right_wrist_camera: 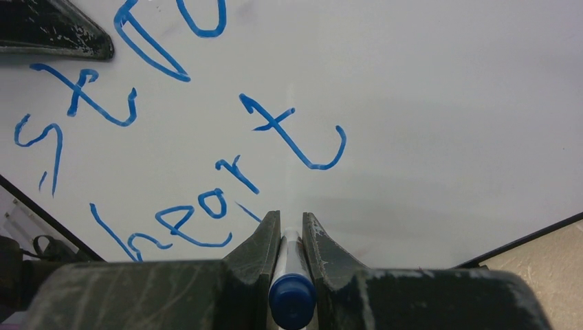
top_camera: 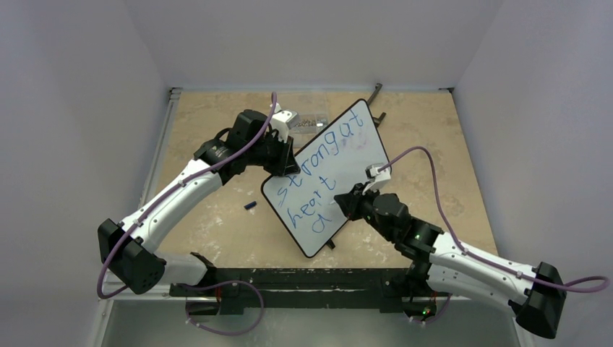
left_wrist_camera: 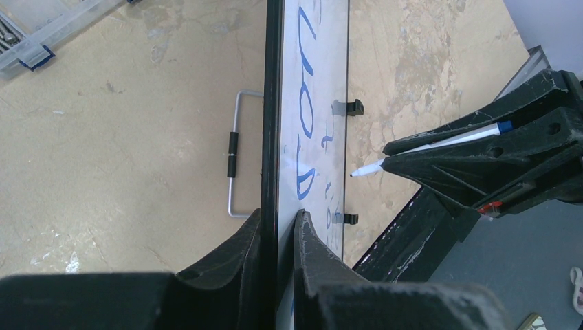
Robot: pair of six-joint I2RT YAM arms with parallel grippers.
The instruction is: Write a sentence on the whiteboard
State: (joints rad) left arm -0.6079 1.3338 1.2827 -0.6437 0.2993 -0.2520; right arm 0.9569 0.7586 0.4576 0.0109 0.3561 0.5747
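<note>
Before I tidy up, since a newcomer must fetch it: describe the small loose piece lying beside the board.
Start at the tan table, then the tilted whiteboard. Just off its left corner lies a small dark blue piece, alone on bare tabletop, touching nothing.

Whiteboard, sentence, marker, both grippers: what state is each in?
Whiteboard: raised on edge, clamped at its frame.
Sentence: blue, reads "strong at heart a".
Marker: uncapped, tip just off board.
Left gripper: shut on whiteboard.
Right gripper: shut on marker.

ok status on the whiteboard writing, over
left gripper shut on edge of glossy white black-framed whiteboard. right gripper shut on blue-capped white marker. blue handwritten sentence reads strong at heart, third row begun. nothing blocking.
</note>
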